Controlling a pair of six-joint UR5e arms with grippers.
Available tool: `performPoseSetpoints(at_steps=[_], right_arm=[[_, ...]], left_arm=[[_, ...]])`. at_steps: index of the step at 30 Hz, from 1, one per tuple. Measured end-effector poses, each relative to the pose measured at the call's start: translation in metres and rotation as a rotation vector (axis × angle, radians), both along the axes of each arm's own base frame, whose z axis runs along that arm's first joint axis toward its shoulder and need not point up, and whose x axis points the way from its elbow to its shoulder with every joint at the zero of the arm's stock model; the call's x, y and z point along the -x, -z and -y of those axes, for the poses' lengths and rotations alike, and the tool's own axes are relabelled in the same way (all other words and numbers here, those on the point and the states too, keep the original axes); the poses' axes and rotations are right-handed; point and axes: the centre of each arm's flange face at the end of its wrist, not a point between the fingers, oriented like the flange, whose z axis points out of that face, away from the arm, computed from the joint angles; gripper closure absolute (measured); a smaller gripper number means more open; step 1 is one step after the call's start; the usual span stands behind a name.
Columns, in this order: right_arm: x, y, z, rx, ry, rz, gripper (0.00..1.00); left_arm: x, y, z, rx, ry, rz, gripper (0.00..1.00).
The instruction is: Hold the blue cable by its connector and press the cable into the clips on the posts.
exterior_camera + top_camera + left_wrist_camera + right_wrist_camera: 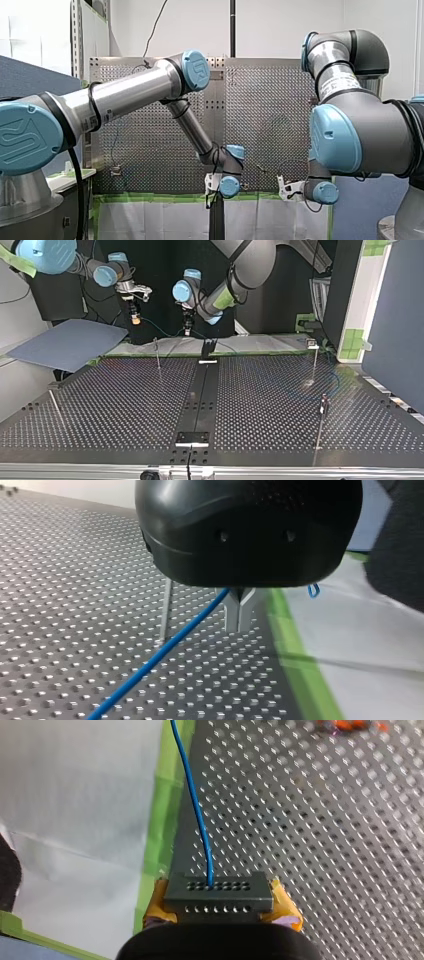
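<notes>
Finding 1, hold. The right gripper (220,906) is clenched on the grey connector (218,887), one yellow pad on each side. The blue cable (197,820) leaves the connector's face and runs away over the table (125,405). Judged purpose: this anchors the end, as the task requires.

Finding 2, guide. The left gripper (240,611) has its metal fingers closed together, and the cable comes out at their root, so it appears pinched there. Judged purpose: a second hold further along, which lets the span be steered down onto a post.

Finding 3, location. In the top view the cable hangs between the two grippers at the table's far edge, above the green tape. The nearest post (157,354) stands apart from it and nothing looks clipped.

Not verifiable: the left gripper's body hides the exact contact with the cable. The clips at the post tops are too small to make out. The cable's far end is out of sight
</notes>
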Motion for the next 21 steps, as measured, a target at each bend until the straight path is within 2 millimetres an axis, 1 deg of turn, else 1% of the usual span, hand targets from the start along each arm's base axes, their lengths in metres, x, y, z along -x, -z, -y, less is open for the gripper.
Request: performPoseSetpoints(at_steps=[3,8,11,14,18,21], right_arm=[[0.011,-0.011,0.000,0.011,0.007,0.028,1.00],[0.033,-0.032,0.002,0.043,0.041,0.078,1.00],[0.048,-0.048,0.012,0.081,0.076,0.106,1.00],[0.062,-0.065,0.025,0.118,0.108,0.133,1.00],[0.070,-0.085,0.038,0.155,0.127,0.167,1.00],[0.072,-0.092,0.043,0.162,0.132,0.192,1.00]], left_arm=[[-0.005,-0.005,0.005,0.012,0.003,0.010,0.98],[-0.004,-0.009,0.013,0.024,0.019,0.019,0.98],[-0.002,-0.007,0.016,0.024,0.024,0.020,0.98],[0.000,0.001,0.017,0.017,0.028,0.015,0.98],[0.000,0.009,0.017,0.008,0.026,0.010,0.98],[0.000,0.011,0.016,0.006,0.024,0.010,0.98]])
